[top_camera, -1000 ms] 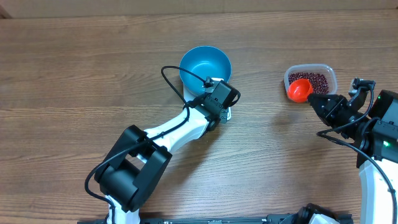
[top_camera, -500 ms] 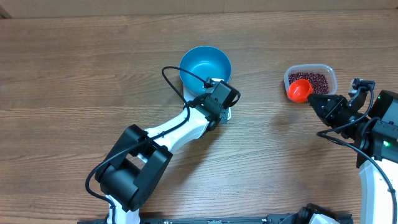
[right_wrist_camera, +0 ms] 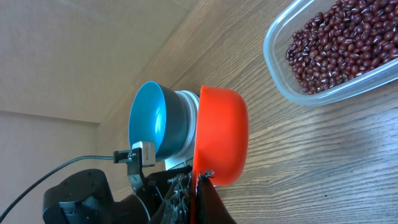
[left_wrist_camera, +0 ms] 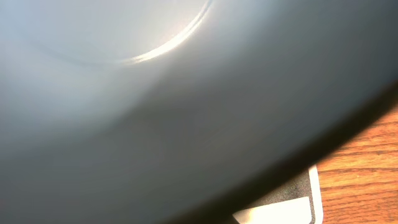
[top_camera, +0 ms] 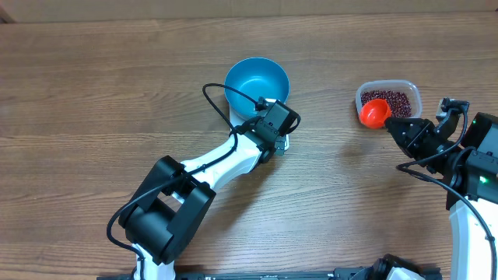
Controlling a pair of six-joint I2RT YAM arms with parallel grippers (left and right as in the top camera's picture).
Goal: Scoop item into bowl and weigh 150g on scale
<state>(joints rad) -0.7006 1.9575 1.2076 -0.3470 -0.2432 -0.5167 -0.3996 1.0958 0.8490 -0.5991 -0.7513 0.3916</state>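
The bowl stands mid-bench towards the far side, over the scale, of which only white parts show at the bowl's near left and near right. The left gripper sits right at the bowl's near rim, pressed together; whether it pinches the rim cannot be told, since the left wrist view is filled by the bowl's wall. Bare bench spreads wide to the left of the bowl and along the far edge.

To the right, well apart from the bowl, the clear tub holds the beans, with open wood in the gap between. The right gripper pinches the handle of the orange scoop, whose cup overlaps the tub's near-left corner. The right arm fills the bench's near right edge.
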